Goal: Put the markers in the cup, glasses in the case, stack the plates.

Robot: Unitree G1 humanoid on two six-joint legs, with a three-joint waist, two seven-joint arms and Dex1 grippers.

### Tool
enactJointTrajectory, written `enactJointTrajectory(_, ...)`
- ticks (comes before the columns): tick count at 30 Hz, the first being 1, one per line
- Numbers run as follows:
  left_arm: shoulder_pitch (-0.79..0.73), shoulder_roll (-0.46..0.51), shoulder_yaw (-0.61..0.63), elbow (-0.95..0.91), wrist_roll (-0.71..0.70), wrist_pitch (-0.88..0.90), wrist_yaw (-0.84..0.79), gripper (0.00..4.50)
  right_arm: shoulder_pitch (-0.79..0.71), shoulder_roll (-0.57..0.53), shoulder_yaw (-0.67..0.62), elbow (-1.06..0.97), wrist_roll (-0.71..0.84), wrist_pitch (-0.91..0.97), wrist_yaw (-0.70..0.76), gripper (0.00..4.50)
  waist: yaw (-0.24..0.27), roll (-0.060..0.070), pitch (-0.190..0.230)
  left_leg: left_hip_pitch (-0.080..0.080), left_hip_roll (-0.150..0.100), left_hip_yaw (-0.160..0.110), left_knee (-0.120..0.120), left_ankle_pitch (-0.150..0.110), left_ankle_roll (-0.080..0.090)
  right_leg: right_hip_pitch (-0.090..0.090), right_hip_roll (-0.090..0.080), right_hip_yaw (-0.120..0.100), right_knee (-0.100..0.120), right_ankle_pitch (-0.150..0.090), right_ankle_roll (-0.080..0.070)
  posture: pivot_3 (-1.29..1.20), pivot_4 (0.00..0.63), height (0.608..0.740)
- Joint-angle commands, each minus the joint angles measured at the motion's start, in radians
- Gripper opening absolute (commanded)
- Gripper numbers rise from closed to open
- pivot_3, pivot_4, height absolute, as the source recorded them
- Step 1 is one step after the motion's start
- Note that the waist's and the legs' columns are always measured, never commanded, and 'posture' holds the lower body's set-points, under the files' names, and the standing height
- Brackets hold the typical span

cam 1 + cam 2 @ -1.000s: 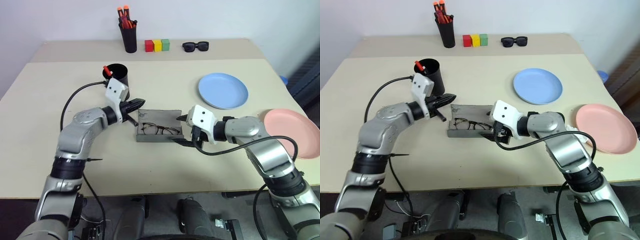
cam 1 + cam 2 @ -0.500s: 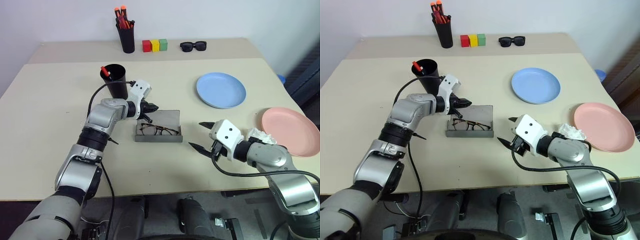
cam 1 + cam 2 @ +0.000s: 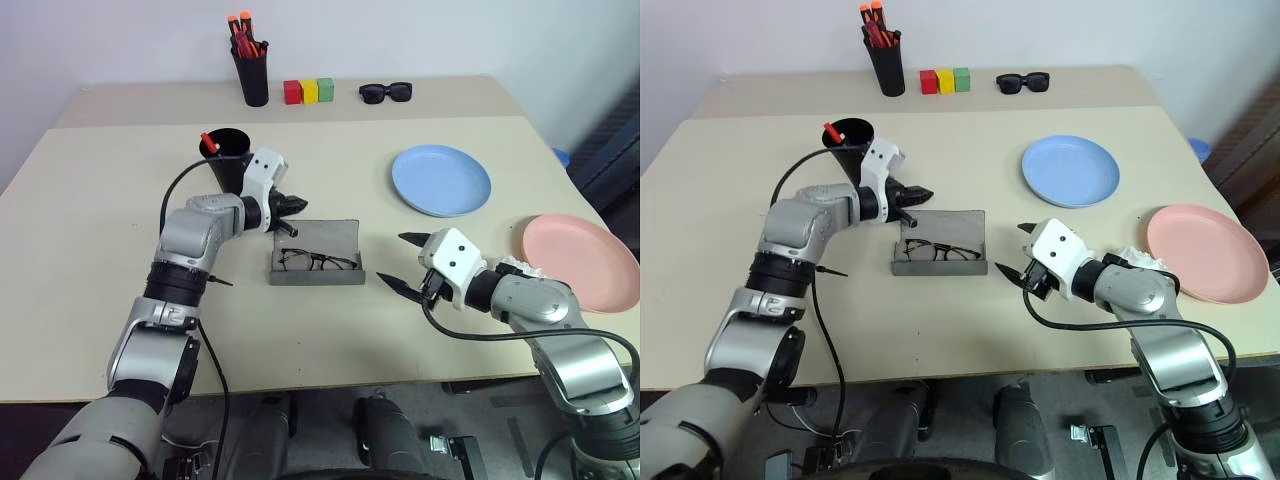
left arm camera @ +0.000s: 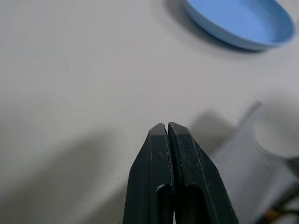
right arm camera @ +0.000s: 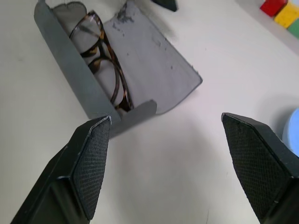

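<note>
The grey case (image 3: 322,238) lies open mid-table, lid flat behind its tray, with the thin brown-framed glasses (image 5: 106,70) resting inside the tray. My left gripper (image 3: 293,205) is shut and empty, hovering at the lid's far left corner, next to the black cup (image 3: 228,162). A red-capped marker (image 3: 207,139) sticks out of the cup. My right gripper (image 3: 397,262) stands open and empty just right of the case, its fingertips (image 5: 91,154) apart from it. The light blue plate (image 3: 441,180) lies far right, and the pink plate (image 3: 580,250) sits near the table's right edge.
At the back stand a black pen holder (image 3: 253,72) with orange-capped pens, three coloured blocks (image 3: 310,91) and black sunglasses (image 3: 389,93). A crumpled white scrap (image 3: 522,268) lies by the pink plate. Bare tabletop lies in front of the case.
My right gripper has drawn back from the case's front right corner to the right, staying open. The left gripper, still shut, has moved right and down to the lid's far left corner.
</note>
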Motion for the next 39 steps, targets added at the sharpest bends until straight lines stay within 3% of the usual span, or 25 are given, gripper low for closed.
enactJointTrajectory(1, -0.080, -0.006, -0.022, 0.114, 0.047, -0.017, 0.005, 0.02, -0.017, 0.014, 0.005, -0.013, 0.006, -0.016, -0.005, 3.84, -0.001, 0.000, 0.000, 0.000, 0.000, 0.000, 0.000, 0.000, 0.000, 0.000, 0.000, 0.000, 0.000, 0.000, 0.000, 0.00, 0.150, 0.740)
enactJointTrajectory(9, -0.213, -0.046, -0.105, 0.372, 0.107, -0.064, -0.152, 0.02, -0.006, 0.022, 0.001, -0.031, 0.009, -0.005, -0.018, 3.84, -0.003, 0.000, 0.000, 0.000, -0.002, 0.000, 0.000, 0.000, 0.000, 0.000, 0.000, 0.000, 0.001, 0.000, 0.001, 0.00, 0.150, 0.740)
enactJointTrajectory(16, -0.215, -0.030, -0.126, 0.403, 0.134, -0.112, -0.277, 0.02, 0.009, 0.026, -0.003, -0.044, 0.007, -0.001, -0.034, 3.84, -0.005, 0.000, 0.000, 0.000, -0.002, 0.000, 0.000, 0.000, 0.000, -0.001, 0.000, 0.000, 0.003, 0.000, 0.001, 0.00, 0.150, 0.740)
enactJointTrajectory(23, -0.118, 0.045, -0.123, 0.190, 0.101, -0.077, -0.413, 0.02, 0.000, 0.024, -0.005, -0.024, 0.004, -0.009, -0.040, 3.84, -0.005, 0.000, 0.000, 0.000, -0.001, 0.000, 0.000, 0.000, 0.000, -0.001, 0.000, 0.000, 0.003, 0.000, 0.001, 0.00, 0.150, 0.740)
enactJointTrajectory(27, -0.019, 0.085, -0.126, -0.025, 0.053, -0.024, -0.471, 0.02, -0.020, 0.026, -0.001, -0.002, 0.000, -0.017, -0.039, 3.84, -0.006, 0.000, 0.000, 0.000, 0.001, 0.000, 0.000, 0.000, 0.000, -0.001, 0.000, 0.001, 0.004, 0.000, 0.001, 0.00, 0.150, 0.740)
enactJointTrajectory(33, 0.109, 0.127, -0.135, -0.244, 0.011, 0.041, -0.477, 0.02, -0.037, 0.027, 0.002, 0.018, -0.003, -0.027, -0.037, 3.84, -0.004, 0.000, 0.000, 0.000, 0.002, 0.000, 0.001, 0.000, 0.000, -0.001, 0.000, 0.001, 0.005, 0.000, 0.001, 0.00, 0.150, 0.740)
enactJointTrajectory(39, 0.240, 0.188, -0.124, -0.438, -0.027, -0.053, -0.513, 0.02, -0.064, 0.034, -0.008, 0.047, -0.007, -0.027, -0.051, 3.84, -0.005, 0.000, 0.000, 0.001, 0.003, 0.000, 0.001, 0.000, 0.000, -0.001, 0.000, 0.002, 0.007, 0.000, 0.000, 0.00, 0.150, 0.740)
